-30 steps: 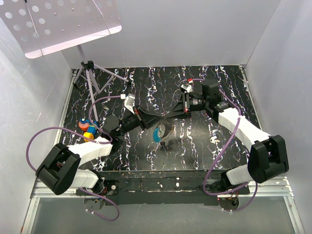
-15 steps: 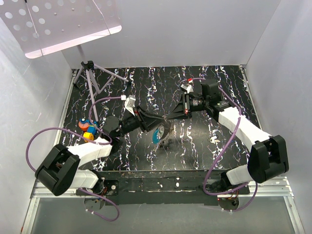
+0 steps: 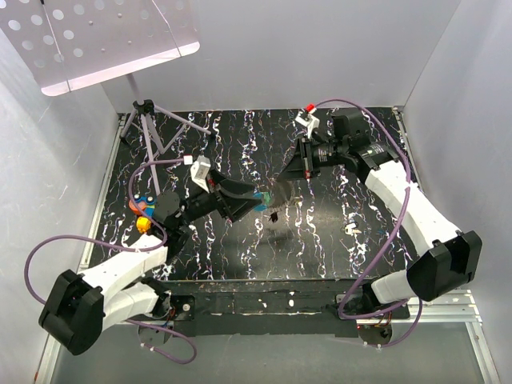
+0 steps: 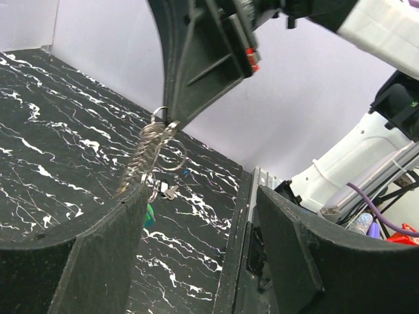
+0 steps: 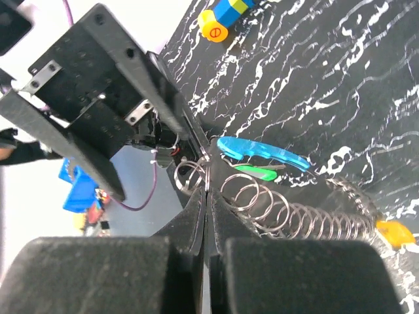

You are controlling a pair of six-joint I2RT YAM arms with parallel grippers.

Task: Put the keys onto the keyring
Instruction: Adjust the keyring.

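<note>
- Two grippers meet above the middle of a black table (image 3: 320, 236) veined with white like marble.
- White walls (image 3: 320, 56) close the table in at the back and on both sides.
- At the far left corner stands a tripod (image 3: 146, 120) carrying a tilted white perforated panel (image 3: 96, 36).
- Purple cables (image 3: 56, 240) loop along both arms.
- Behind the left jaws, near the table's left edge, sit small blue, orange and yellow blocks (image 3: 142, 214).
- The right gripper (image 5: 207, 186) has its jaws pressed together on the keyring (image 5: 189, 176), a thin silvery loop pinched right at the fingertips and lifted clear of the surface.
- From the loop a silvery wire coil (image 5: 294, 216) trails away from the right jaws and ends at a yellow-orange piece (image 5: 395, 231).
- Just beyond the right fingertips hang a blue key (image 5: 258, 149) and, under it, a green key (image 5: 256, 173).
- The left gripper (image 4: 201, 193) has its jaws spread wide with nothing between them.
- The pinched ring and coil hang just ahead of and above the left jaws, nearer to one finger than the other.
- I cannot tell whether that finger touches the coil.
- Beyond the left jaws the table ends at a metal rail (image 4: 258, 180).
</note>
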